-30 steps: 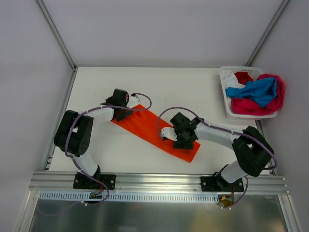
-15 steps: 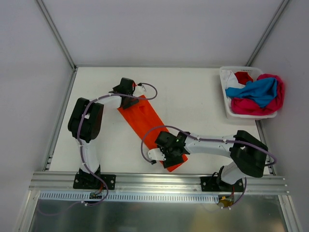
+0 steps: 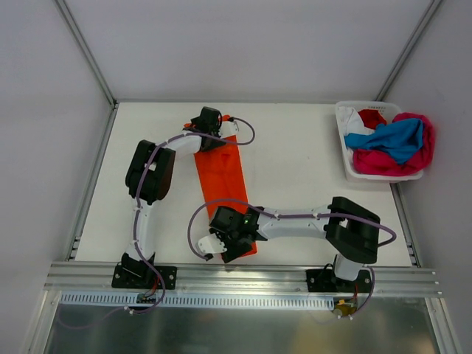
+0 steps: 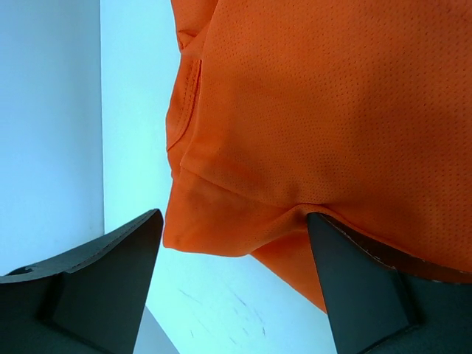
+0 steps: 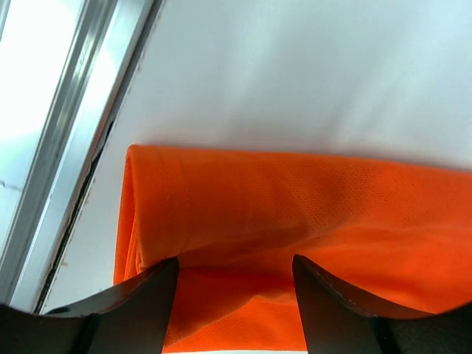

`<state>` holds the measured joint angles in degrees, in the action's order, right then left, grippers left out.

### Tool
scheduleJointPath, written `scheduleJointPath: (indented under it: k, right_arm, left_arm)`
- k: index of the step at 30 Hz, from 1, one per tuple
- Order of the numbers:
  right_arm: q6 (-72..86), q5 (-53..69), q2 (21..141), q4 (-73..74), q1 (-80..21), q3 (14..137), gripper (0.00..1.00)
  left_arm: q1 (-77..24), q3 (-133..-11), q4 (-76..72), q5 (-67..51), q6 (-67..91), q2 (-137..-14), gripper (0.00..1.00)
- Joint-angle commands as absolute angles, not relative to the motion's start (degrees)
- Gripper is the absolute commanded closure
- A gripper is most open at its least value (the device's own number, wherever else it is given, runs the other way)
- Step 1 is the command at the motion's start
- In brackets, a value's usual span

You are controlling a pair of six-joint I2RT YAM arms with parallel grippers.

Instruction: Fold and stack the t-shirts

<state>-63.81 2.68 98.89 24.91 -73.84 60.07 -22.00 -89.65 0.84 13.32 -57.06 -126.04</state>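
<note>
The orange t-shirt (image 3: 221, 177) lies folded into a long narrow strip, running from the far middle of the table towards the near edge. My left gripper (image 3: 215, 137) is over its far end, jaws apart. In the left wrist view (image 4: 232, 219) the cloth's corner (image 4: 295, 110) lies between the fingers and is creased against the right finger (image 4: 354, 280). My right gripper (image 3: 233, 246) is on the near end, jaws apart, with a raised fold of the shirt (image 5: 295, 214) spanning between its fingers (image 5: 236, 262). Blue (image 3: 394, 136), magenta (image 3: 383, 164), red (image 3: 372, 116) and white (image 3: 349, 118) shirts sit in the basket.
The white plastic basket (image 3: 341, 140) stands at the far right of the table, heaped over its rim. The metal rail of the table's near edge (image 5: 66, 147) runs close to the shirt's near end. Grey walls enclose the table.
Both arms have swung the orange strip round from a diagonal to nearly straight front-to-back. The left gripper moved right and farther away. The right gripper moved left and towards the near edge.
</note>
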Motion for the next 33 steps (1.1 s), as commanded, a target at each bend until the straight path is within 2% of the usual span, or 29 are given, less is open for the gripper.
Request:
scheduleJointPath:
  k: [1,6,16,24,33]
  right_arm:
    - [-63.55,7.29,102.56,22.33,-74.88,62.49,0.32]
    - [-62.32,8.26,104.59,19.25,-74.97,63.28,0.32]
    - [-61.44,8.44,107.4,17.67,-74.88,65.74,0.33]
    - [-61.44,7.38,106.35,19.68,-74.09,63.37,0.33]
    - [-60.47,7.03,101.69,25.05,-72.86,59.94,0.33]
  left_arm:
    - [-24.61,-91.93,6.41,7.74,-57.92,-129.64,0.19]
    - [-27.15,-93.86,8.0,2.47,-56.34,-129.73,0.21]
    - [-32.7,-98.6,9.49,0.52,-54.67,-132.1,0.21]
    - [-27.96,-100.55,9.84,5.97,-56.25,-134.21,0.19]
    - [-23.91,-102.13,9.84,6.59,-57.13,-135.26,0.18]
